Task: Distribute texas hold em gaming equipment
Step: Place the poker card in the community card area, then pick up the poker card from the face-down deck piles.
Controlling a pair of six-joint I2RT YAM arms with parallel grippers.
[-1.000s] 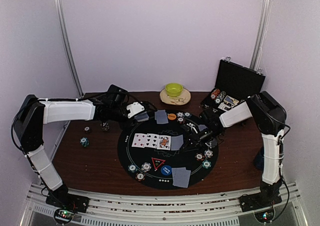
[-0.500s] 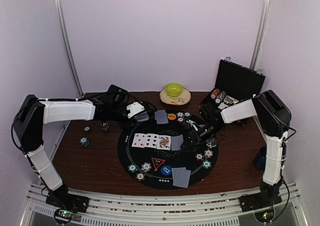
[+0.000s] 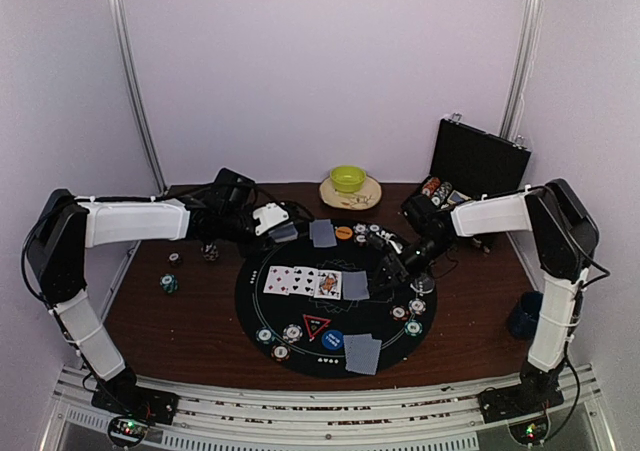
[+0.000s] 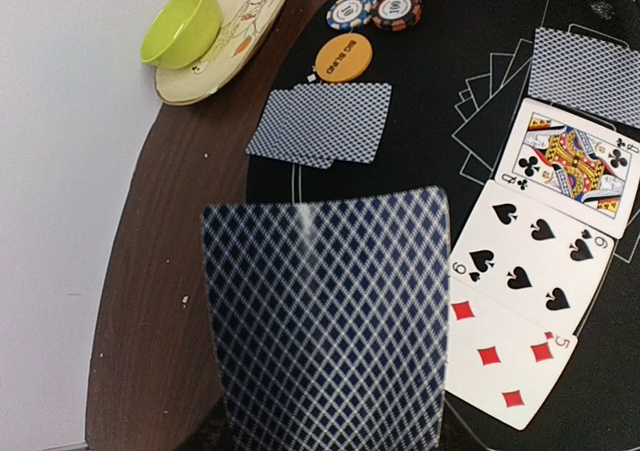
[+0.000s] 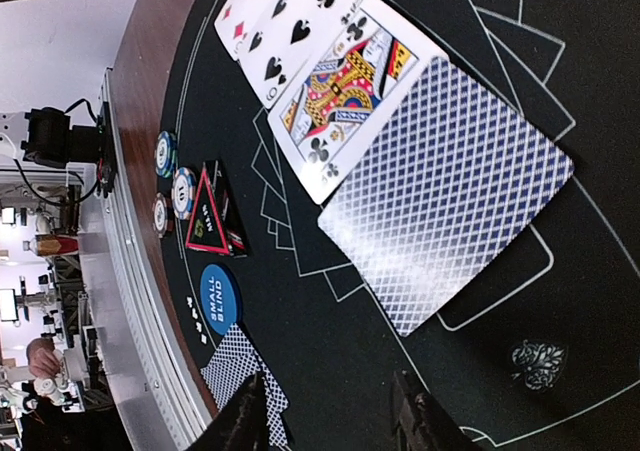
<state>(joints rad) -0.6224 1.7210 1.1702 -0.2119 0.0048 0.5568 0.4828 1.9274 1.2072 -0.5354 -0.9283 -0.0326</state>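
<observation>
Above the brown table point(image 3: 180, 311), left claw point(image 3: 281, 230) pinches a blue lattice-backed card point(image 4: 325, 311); right claw point(image 5: 326, 399) spread.

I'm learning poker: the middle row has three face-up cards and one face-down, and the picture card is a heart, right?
No: the picture card is a club, not a heart, as the left wrist view shows. The rest holds.

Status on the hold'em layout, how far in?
Done: three face-up cards and one face-down card in a row on the mat; two-card hands far and near; chips and small blind disc placed. In hand: left gripper holds a blue-backed card; right gripper open, empty. Left: likely a fifth board card.
</observation>
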